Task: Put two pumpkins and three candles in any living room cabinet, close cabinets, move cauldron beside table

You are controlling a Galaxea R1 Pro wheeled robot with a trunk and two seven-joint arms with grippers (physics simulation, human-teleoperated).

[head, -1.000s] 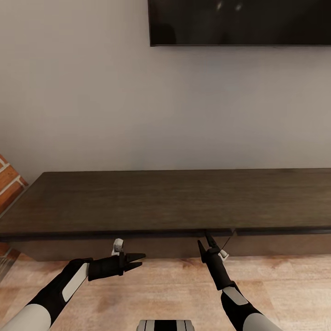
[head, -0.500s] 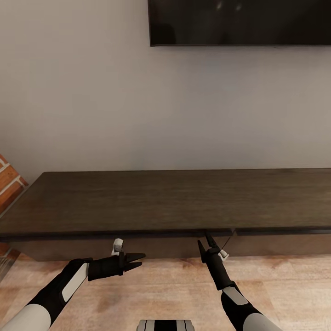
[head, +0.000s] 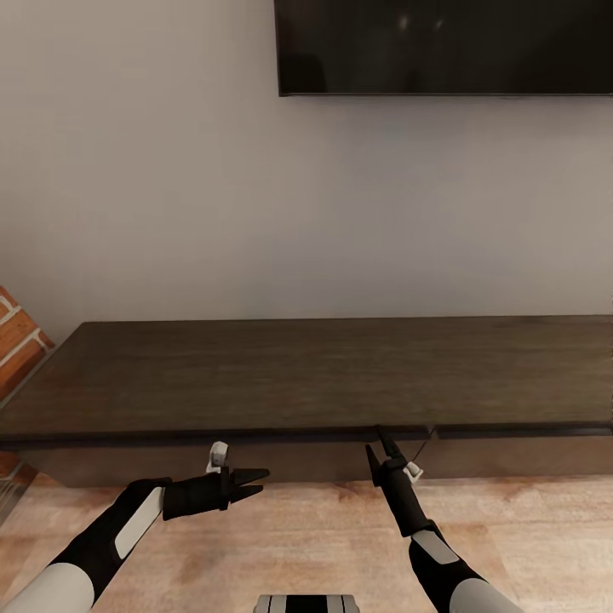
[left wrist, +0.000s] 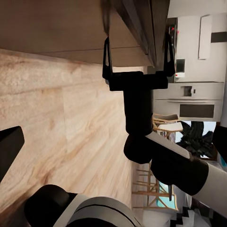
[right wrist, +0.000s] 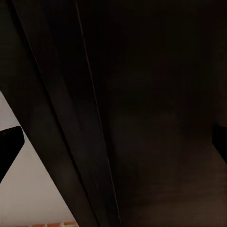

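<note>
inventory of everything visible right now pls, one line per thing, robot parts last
cabinet: 1, dark brown, long and low against the wall; fronts look shut apart from a thin seam near the right gripper
TV screen: 1, black, on the wall above the cabinet
wall: pale grey, behind the cabinet
brick surface: 1, red-orange, at the cabinet's left end
floor: light wood planks, in front of the cabinet
kitchen appliances: grey-white, in the far background of the left wrist view
left gripper: 1, black, open, in front of the cabinet, above the floor
right gripper: 1, black, open, fingertips at the cabinet's upper front edge; contact unclear
</note>
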